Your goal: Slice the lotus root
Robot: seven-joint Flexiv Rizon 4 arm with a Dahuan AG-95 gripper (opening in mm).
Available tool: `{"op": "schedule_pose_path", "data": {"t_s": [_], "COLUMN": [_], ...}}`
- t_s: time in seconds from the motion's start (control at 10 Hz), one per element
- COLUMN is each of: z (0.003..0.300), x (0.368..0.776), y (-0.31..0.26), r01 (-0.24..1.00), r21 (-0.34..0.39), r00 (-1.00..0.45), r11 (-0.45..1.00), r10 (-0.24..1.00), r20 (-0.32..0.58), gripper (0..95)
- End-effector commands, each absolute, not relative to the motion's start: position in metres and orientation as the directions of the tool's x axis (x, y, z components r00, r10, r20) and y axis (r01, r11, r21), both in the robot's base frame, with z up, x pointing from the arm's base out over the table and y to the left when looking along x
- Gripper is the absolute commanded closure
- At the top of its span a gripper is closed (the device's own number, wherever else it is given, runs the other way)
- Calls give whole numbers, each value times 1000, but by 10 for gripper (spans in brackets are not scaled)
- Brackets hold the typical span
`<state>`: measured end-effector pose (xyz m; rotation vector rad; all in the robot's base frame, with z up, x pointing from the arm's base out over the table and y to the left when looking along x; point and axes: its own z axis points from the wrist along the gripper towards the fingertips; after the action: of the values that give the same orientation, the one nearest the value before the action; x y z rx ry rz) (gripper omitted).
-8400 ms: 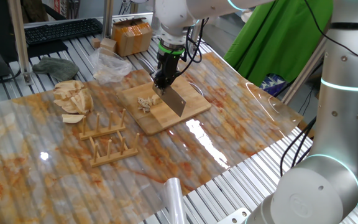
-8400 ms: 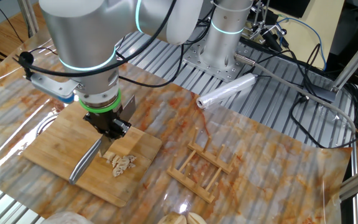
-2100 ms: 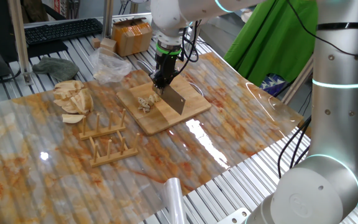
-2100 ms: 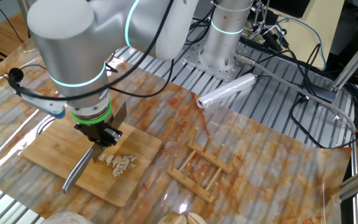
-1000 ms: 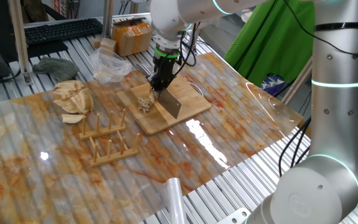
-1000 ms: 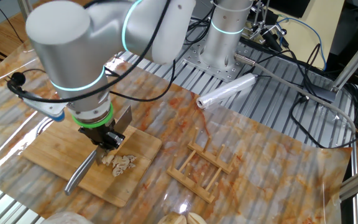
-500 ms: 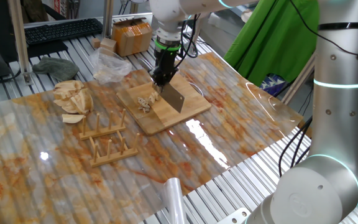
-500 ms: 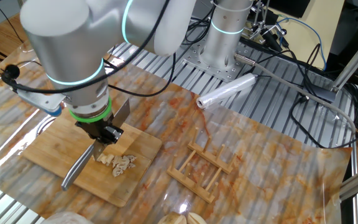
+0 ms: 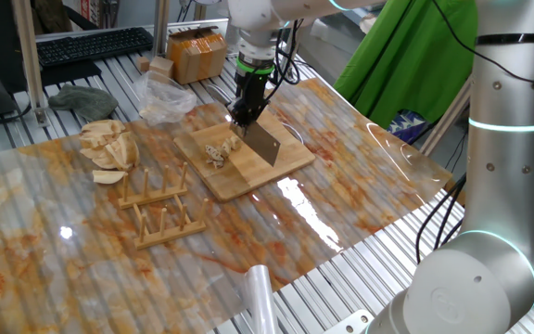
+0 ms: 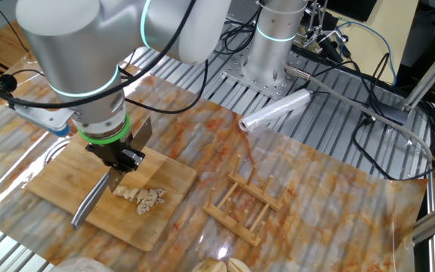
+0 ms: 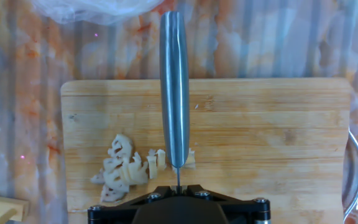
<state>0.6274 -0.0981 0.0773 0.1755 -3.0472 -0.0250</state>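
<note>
— Gripper [image 10: 124, 162] clamped on what?
— On the cleaver [image 9: 263, 146], fingers closed on its top near the handle, blade edge-down over the board [image 11: 266, 143].
— And the root [image 11: 124, 170]?
— Sliced, fanned on the board, touching the blade's side; one bit peeks out on the other side.
— Farther off?
— A wooden rack [image 9: 159, 211], a heap of pale wedges [image 9: 108, 146], a plastic bag [image 9: 165, 96].

Jaws clamped beside the cleaver [image 11: 174, 106] handle
</note>
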Motion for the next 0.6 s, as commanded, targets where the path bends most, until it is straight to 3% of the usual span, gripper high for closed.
{"op": "schedule_pose_path", "data": {"t_s": [0.1, 0.6], "z": [76, 54], "x": [627, 631], "y": [-99, -98], "r01": [-121, -125], "r21": [22, 28], "r00": [-989, -990], "r11": [992, 992], "r10": [-123, -127], "r20": [85, 67], "gripper": [950, 950]}}
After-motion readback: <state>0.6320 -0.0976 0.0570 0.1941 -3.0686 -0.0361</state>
